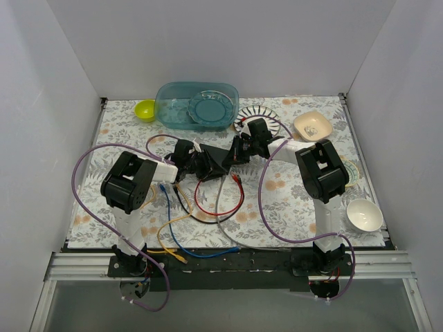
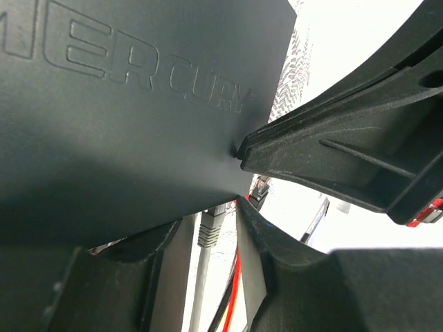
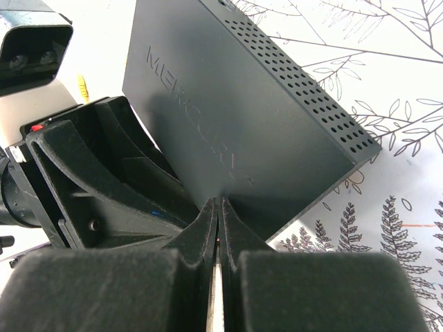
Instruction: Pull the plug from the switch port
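The switch (image 1: 216, 163) is a flat matte-black box marked MERCURY, lying mid-table; it fills the left wrist view (image 2: 124, 111) and the right wrist view (image 3: 228, 111). A grey plug (image 2: 210, 228) sits in its near edge, and a small black plug (image 2: 257, 191) sits beside it. My left gripper (image 2: 208, 216) is open at that edge, its fingers (image 2: 277, 263) on either side of the grey plug without touching it; it shows in the top view (image 1: 196, 164). My right gripper (image 3: 220, 202) is shut, its tips pressed on the switch's top face; it also shows in the top view (image 1: 240, 152).
Loose red (image 1: 220, 207), blue (image 1: 173, 223) and yellow (image 1: 168, 234) cables lie on the floral mat in front of the switch. A teal tub (image 1: 197, 104), green bowl (image 1: 145, 109), striped plate (image 1: 266, 114) and beige dish (image 1: 312, 126) stand behind. A white bowl (image 1: 364, 214) stands at right.
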